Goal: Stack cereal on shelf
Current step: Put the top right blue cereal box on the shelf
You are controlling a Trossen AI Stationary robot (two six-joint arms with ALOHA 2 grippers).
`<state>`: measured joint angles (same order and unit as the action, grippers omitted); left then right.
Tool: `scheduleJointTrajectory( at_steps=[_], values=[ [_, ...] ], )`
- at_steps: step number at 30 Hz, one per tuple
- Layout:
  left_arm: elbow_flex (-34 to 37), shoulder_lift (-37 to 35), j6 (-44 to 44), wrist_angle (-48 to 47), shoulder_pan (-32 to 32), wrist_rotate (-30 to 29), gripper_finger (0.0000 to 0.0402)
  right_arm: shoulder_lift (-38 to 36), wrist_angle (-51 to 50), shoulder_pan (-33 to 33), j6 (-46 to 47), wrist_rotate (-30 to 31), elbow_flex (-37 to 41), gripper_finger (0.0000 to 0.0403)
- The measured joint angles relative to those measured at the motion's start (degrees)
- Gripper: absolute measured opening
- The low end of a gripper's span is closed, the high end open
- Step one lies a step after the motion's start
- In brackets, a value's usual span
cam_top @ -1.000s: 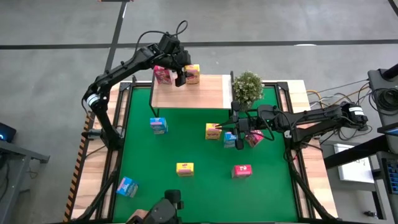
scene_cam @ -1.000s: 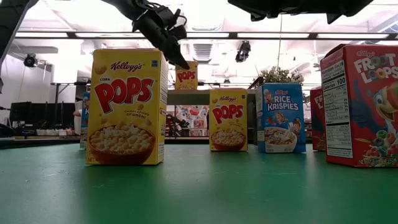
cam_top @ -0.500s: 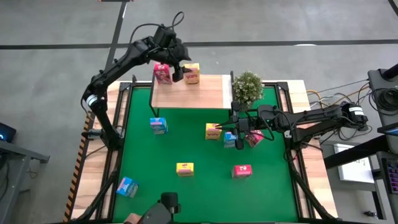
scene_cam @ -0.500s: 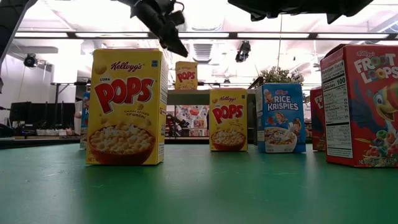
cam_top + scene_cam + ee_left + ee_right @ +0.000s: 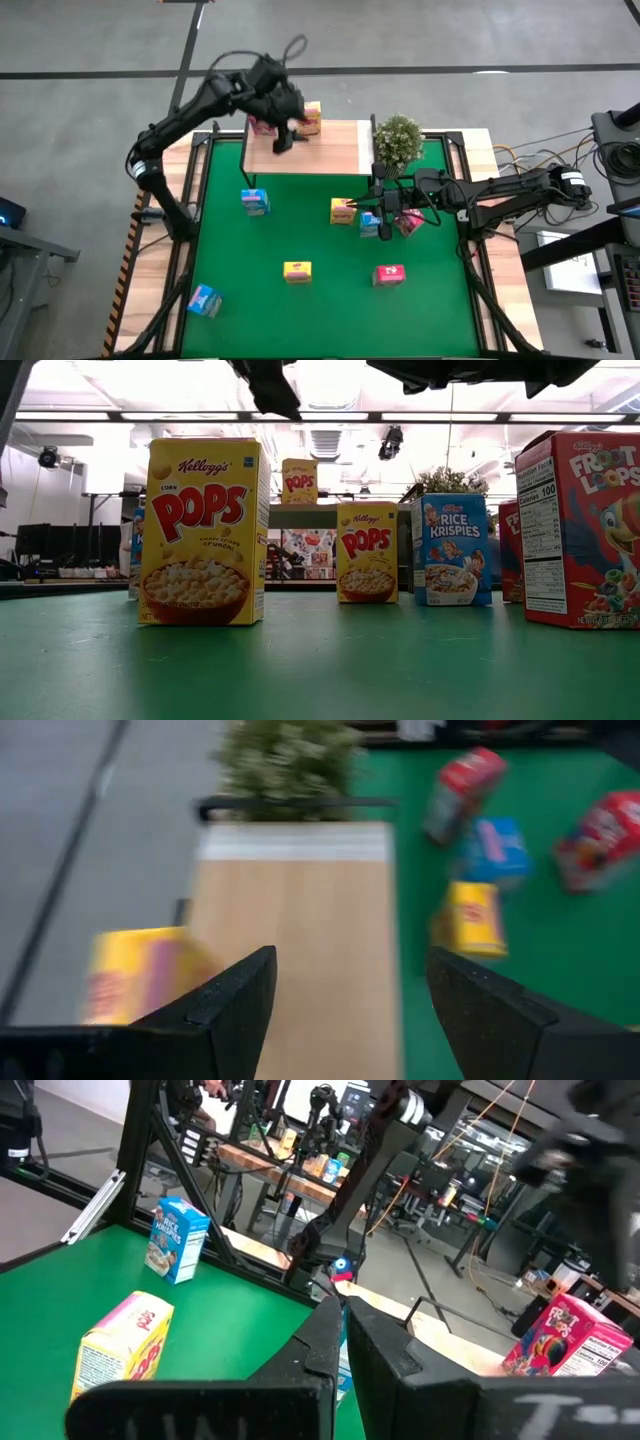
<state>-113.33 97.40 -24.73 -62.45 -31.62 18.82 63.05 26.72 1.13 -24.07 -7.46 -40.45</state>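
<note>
The left hand [image 5: 282,140], fingers spread and carrying nothing, is hanging over the light-wood shelf [image 5: 330,150], just beside the yellow Corn Pops box [image 5: 309,118] and the pink-red box [image 5: 262,124] standing at its far edge. A careless swing there risks knocking either box off the back. The right hand [image 5: 383,207], fingers pressed together, is waiting above a blue Rice Krispies box [image 5: 370,225] and a Froot Loops box [image 5: 408,223] on the green surface [image 5: 240,250], near the potted plant [image 5: 398,140].
</note>
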Motion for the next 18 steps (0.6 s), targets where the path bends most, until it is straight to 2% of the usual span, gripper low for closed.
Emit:
scheduleJointTrajectory(
  at_steps=[6, 12, 18],
  values=[
    [12.9, -6.6, 2.5, 4.0, 7.4, -2.1, 0.0239, 0.0, -1.2, 0.0, 0.0, 0.0, 0.0, 0.0013],
    [30.2, -15.8, 10.9, 18.4, 14.5, -11.9, 0.0239, 0.0, -1.4, 0.0, 1.7, 0.1, 0.0, 0.0013],
    [45.3, -24.1, 16.2, 32.3, 23.1, -15.4, 0.0239, 0.0, -1.9, 0.0, 6.8, 0.3, -0.3, 0.0013]
  ],
)
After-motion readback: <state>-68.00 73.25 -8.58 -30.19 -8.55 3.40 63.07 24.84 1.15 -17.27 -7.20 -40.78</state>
